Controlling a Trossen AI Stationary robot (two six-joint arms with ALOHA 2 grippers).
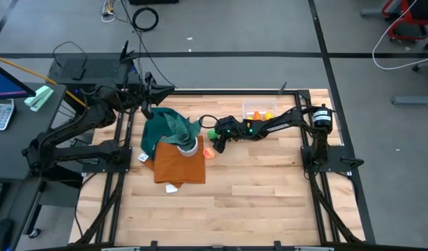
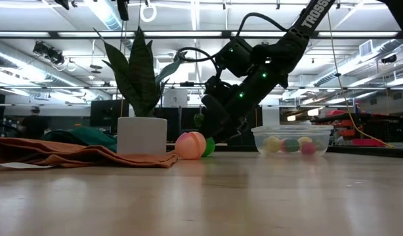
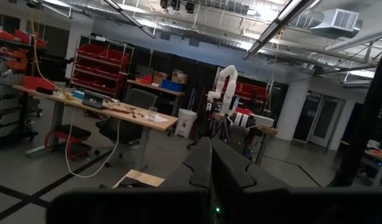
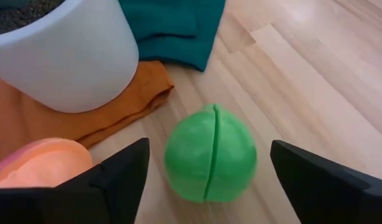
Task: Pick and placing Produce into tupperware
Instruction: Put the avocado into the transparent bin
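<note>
A green toy fruit (image 4: 209,162) rests on the wooden table beside a peach-coloured one (image 4: 35,165). My right gripper (image 4: 208,148) is open and low over the table, with one finger on either side of the green fruit and a gap to each. In the high view the right gripper (image 1: 217,137) is at the table's middle, by the green fruit (image 1: 212,133) and the peach fruit (image 1: 208,153). The clear tupperware (image 1: 259,111) stands near the far edge with several pieces of produce inside. My left gripper (image 3: 211,168) is shut, raised at the far left (image 1: 158,90).
A white pot (image 1: 189,147) with a spiky plant stands on an orange cloth (image 1: 178,166), with a teal cloth (image 1: 165,125) behind it, just left of the fruits. A small white scrap (image 1: 171,187) lies near the cloth. Bare wood lies toward the near edge and right.
</note>
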